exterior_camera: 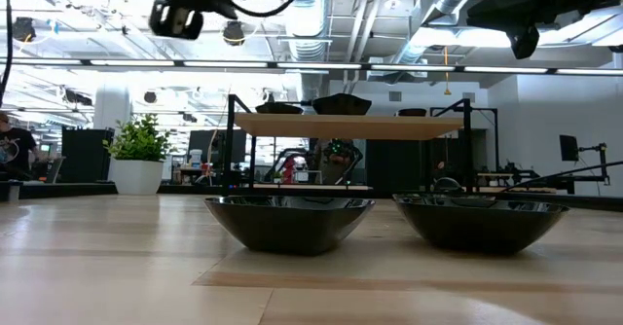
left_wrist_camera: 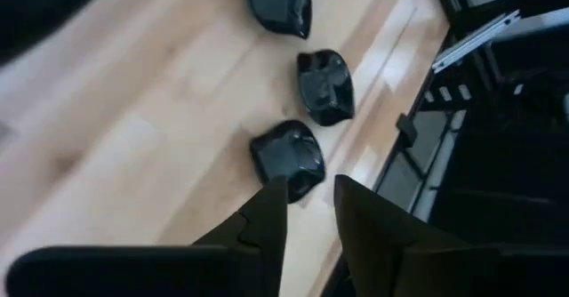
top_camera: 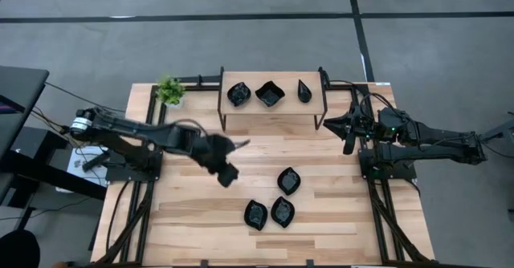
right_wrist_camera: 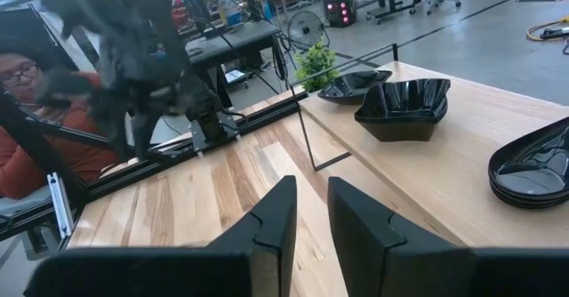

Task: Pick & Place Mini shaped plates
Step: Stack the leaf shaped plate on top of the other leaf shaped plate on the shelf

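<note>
1. Grey concrete floor surrounds a pale wooden tabletop (top_camera: 193,212), flanked by two dark robot arms and backed by an open workshop with exposed ceiling ducts.
2. A small wooden shelf (top_camera: 273,107) stands at the tabletop's far edge, carrying mini shaped plates: a leaf-shaped plate (top_camera: 238,94), a wavy-edged square plate (top_camera: 270,94) and a stack of teardrop-shaped plates (top_camera: 304,91).
3. Three more black plates lie on the tabletop in front of the shelf: one (top_camera: 288,180) nearer the shelf and two side by side, (top_camera: 255,214) and (top_camera: 282,211), nearer the front edge.
4. A small green plant (top_camera: 169,91) in a white pot sits just left of the shelf.
5. The left pincer (top_camera: 227,174) hangs above the tabletop, left of the three loose plates; its wrist view shows the fingers (left_wrist_camera: 267,221) slightly parted and holding nothing, with a plate (left_wrist_camera: 287,157) just beyond their tips.
6. The right pincer (top_camera: 348,144) waits beside the shelf's right end, its fingers (right_wrist_camera: 271,217) a narrow gap apart and empty.
7. A person in red (right_wrist_camera: 36,146) sits beyond the tabletop in the right wrist view.
</note>
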Motion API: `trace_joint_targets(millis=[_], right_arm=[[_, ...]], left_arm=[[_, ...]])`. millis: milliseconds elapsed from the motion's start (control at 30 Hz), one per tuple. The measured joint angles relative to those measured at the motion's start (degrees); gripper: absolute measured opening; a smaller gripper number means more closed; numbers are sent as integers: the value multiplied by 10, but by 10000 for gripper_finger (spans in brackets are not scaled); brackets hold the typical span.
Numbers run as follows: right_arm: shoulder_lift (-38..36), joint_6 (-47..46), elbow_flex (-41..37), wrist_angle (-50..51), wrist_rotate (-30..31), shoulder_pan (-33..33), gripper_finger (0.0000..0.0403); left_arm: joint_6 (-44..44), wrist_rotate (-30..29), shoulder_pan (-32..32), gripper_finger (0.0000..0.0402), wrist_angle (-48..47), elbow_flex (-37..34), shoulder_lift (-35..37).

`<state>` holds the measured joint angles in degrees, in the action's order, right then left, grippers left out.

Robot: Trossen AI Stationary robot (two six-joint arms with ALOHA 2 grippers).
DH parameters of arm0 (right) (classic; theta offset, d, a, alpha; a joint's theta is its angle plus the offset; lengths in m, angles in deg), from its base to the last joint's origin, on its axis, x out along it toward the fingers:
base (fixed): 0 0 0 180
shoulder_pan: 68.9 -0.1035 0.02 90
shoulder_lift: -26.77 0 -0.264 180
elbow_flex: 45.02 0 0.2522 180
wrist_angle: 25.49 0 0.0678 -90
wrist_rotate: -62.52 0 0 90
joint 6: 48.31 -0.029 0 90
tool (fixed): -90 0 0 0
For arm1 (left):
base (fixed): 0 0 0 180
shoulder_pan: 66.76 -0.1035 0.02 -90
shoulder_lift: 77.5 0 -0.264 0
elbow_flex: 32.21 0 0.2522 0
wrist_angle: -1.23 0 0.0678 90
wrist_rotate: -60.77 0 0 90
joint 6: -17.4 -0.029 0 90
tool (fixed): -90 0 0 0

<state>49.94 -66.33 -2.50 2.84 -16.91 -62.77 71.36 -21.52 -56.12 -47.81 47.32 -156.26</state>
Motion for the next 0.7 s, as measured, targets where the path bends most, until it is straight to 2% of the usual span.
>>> trace_joint_targets(millis=[267,367,567,700], right_arm=[[0,0,0,0,0,0,63],[0,0,0,0,0,0,63],[0,0,0,0,0,0,63],[0,0,0,0,0,0,63]], left_arm=[[154,-59,89,163,109,-98,-2],[212,-82,113,178,158,-127,-22],[252,-85,133,178,302,-135,-122],[293,-57,128,170,323,-128,-177]])
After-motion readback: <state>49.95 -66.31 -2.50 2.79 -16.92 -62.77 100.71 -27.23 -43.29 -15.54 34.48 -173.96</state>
